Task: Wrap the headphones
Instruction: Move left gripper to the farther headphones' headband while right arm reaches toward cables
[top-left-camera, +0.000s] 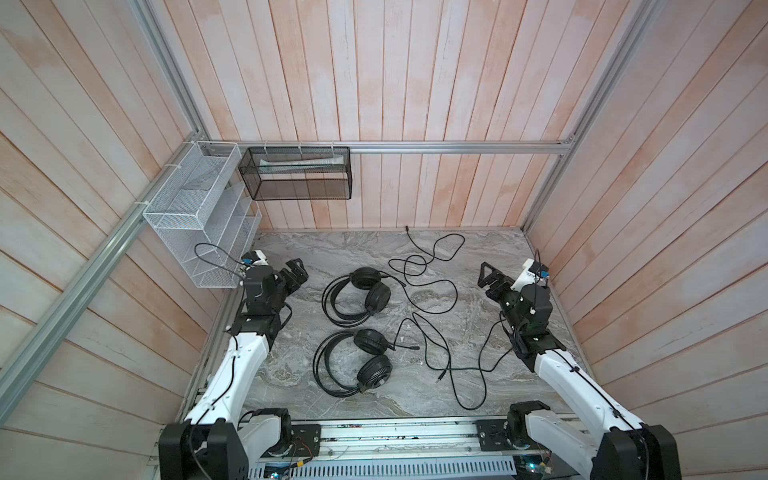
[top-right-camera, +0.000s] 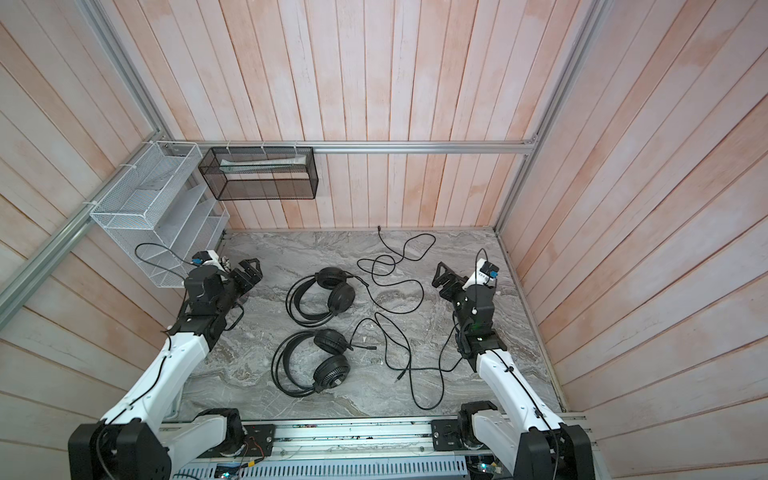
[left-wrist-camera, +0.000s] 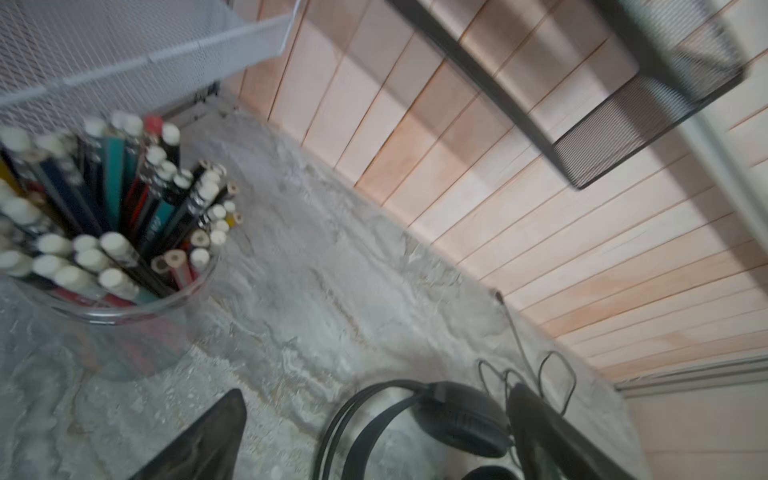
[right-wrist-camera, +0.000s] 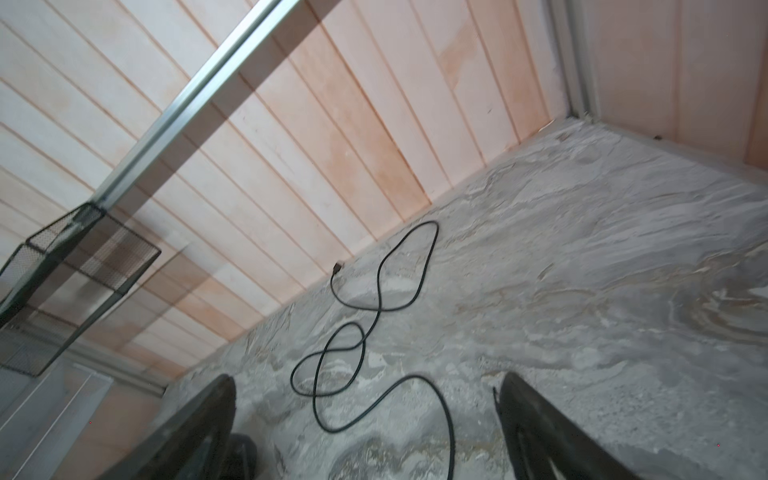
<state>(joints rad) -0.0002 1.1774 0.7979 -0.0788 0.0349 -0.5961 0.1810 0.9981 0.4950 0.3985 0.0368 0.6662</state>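
Black showing on headphones (top-left-camera: 377, 296); table (top-left-camera: 332, 249) showing grey marble veining; walls (top-left-camera: 415, 83) showing pale pink planks; white basket (top-left-camera: 183, 203), black basket (top-left-camera: 299, 189) showing mesh.

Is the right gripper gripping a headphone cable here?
No, the right gripper stands open and empty, while the cable lies in loose loops on the marble table.

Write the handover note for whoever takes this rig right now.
Grippers: left gripper open, empty, hovering left of the far headset; right gripper open, empty, at the right side of the table.
Things: far headset and near headset lie flat mid-table. The far cable and near cable sprawl loose to their right.
Done: nothing wrapped yet.
Left: wrap each cable around its headset, both sets.
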